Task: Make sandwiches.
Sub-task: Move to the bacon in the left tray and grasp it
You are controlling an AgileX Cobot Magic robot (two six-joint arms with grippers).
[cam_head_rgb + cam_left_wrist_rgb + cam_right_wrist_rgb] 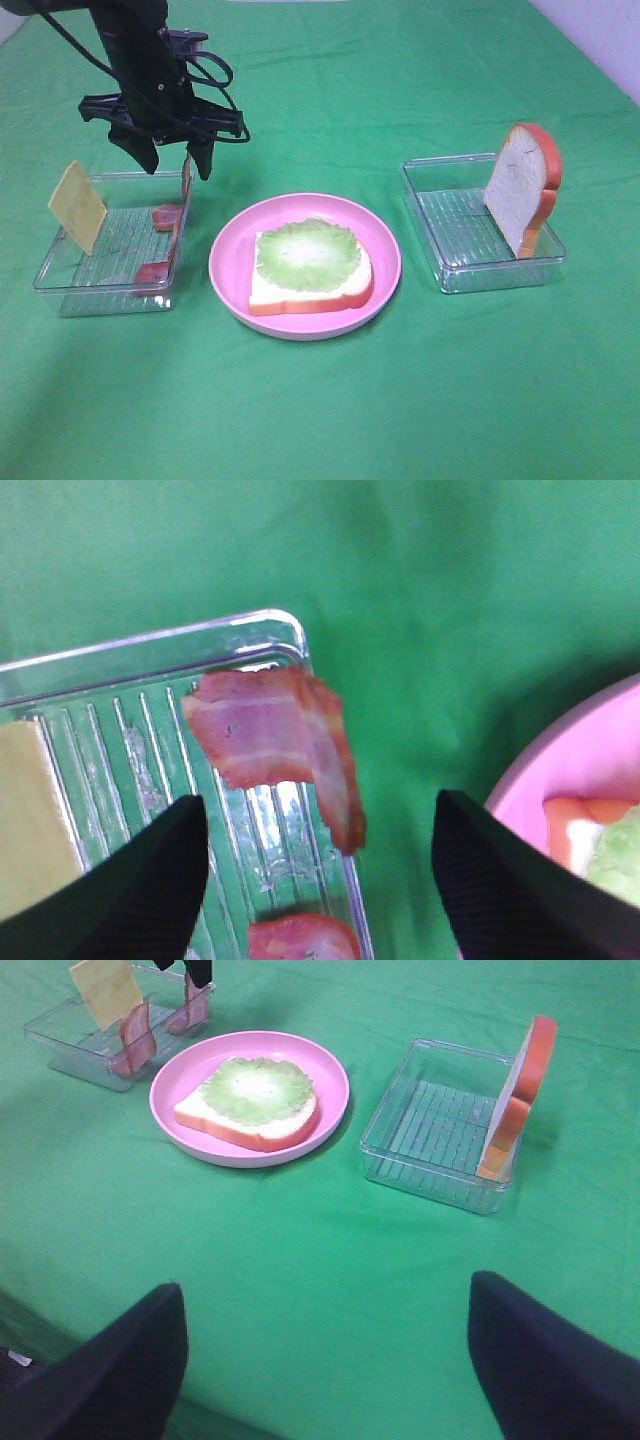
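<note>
A pink plate (228, 262) holds a bread slice (300, 296) topped with green lettuce (308, 253). My left gripper (177, 167) is open, hovering over the far right corner of the left clear tray (60, 290). In the left wrist view a bacon strip (275, 742) leans draped on that tray's wall, below and between my spread fingers (130, 880), untouched. Two more bacon pieces (165, 216) and a cheese slice (78, 207) stand in the tray. A second bread slice (520, 185) stands in the right tray (445, 262). My right gripper (330, 1360) is open and empty, far back from the plate (330, 1070).
Green cloth (320, 410) covers the table. The left arm's black body and cables (150, 60) rise above the left tray. The table's far right corner (600, 40) meets a white wall. The right gripper does not show in the high view.
</note>
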